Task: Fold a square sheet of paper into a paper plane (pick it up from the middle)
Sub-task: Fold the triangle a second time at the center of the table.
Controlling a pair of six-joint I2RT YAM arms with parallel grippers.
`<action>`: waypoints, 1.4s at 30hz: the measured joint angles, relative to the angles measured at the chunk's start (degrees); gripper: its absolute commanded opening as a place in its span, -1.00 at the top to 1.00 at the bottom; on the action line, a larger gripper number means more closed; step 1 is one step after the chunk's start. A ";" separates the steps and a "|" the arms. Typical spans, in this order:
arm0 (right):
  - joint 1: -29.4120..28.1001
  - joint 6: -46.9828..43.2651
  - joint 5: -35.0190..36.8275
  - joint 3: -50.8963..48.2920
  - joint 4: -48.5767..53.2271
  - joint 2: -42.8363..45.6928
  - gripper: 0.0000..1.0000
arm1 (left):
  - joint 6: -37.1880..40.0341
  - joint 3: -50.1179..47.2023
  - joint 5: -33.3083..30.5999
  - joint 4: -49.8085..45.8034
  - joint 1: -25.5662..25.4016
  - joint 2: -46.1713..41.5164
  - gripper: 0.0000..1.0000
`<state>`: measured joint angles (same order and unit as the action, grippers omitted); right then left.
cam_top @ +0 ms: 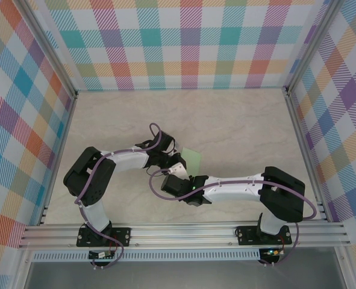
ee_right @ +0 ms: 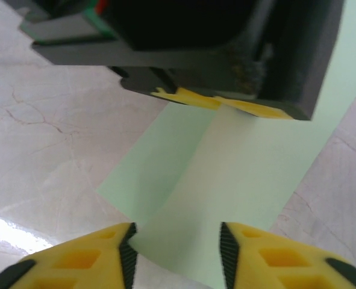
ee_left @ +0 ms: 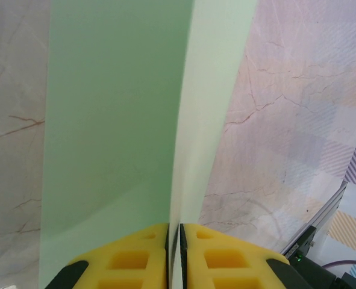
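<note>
While pinching the square sheet of paper [ee_left: 111, 120] between pressed-together left jaws, close the spread right jaws gently on its edge at six o'clock in the right wrist view.

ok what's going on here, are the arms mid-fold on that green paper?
Yes, mid-fold. Both arms meet near the middle of the table over the pale-green sheet of paper. The left gripper is shut on it partway along, right on a straight crease. The right gripper faces it from one end, jaws apart, with the paper's end showing between them but not clamped. The sheet is creased, with no plane shape yet.
</note>
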<state>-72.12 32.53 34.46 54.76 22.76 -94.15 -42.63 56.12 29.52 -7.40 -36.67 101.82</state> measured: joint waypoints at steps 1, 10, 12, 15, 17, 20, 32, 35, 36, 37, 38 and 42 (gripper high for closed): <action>0.00 -0.04 0.11 0.00 0.13 0.00 0.25 | 0.00 0.00 0.00 0.00 0.00 0.00 0.71; 0.00 0.00 0.70 0.00 0.94 1.99 0.40 | 0.00 0.09 -0.02 -0.15 0.00 0.00 0.69; 0.00 0.02 0.72 0.00 0.94 2.45 0.46 | 0.00 0.09 -0.02 -0.17 0.00 0.00 0.69; 0.00 0.09 0.72 0.00 1.07 2.62 0.58 | 0.00 0.09 -0.02 -0.20 0.00 0.00 0.69; 0.00 0.24 0.72 0.00 1.44 2.60 0.65 | 0.00 0.09 -0.02 -0.20 0.00 0.00 0.69; 0.00 0.37 0.72 0.00 1.84 2.60 0.71 | 0.00 0.11 -0.02 -0.31 0.00 0.00 0.69; 5.35 0.81 -6.34 -6.78 -3.19 8.37 0.81 | -0.24 0.42 -10.78 -8.52 0.00 -5.66 -0.02; 8.96 0.70 -11.15 -9.22 -5.84 10.56 0.80 | -0.68 0.42 -14.75 -10.54 0.00 -8.52 -0.05; 10.16 0.61 -12.83 -9.94 -6.82 11.13 0.80 | -0.85 0.39 -15.76 -10.99 0.00 -9.20 -0.05; 11.43 0.55 -14.45 -10.62 -7.65 11.63 0.80 | -1.05 0.37 -16.81 -11.39 0.00 -9.75 -0.05; 12.55 0.39 -16.02 -11.26 -8.37 12.11 0.79 | -1.18 0.26 -17.55 -11.65 0.00 -10.21 -0.05; 17.55 -0.46 -23.39 -12.70 -10.67 12.87 0.77 | -1.60 -1.57 -19.23 -12.00 0.00 -12.26 0.01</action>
<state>-54.57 32.08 11.07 42.06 12.10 -81.28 -44.23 54.54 10.28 -19.40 -36.67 89.56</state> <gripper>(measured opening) 0.111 0.513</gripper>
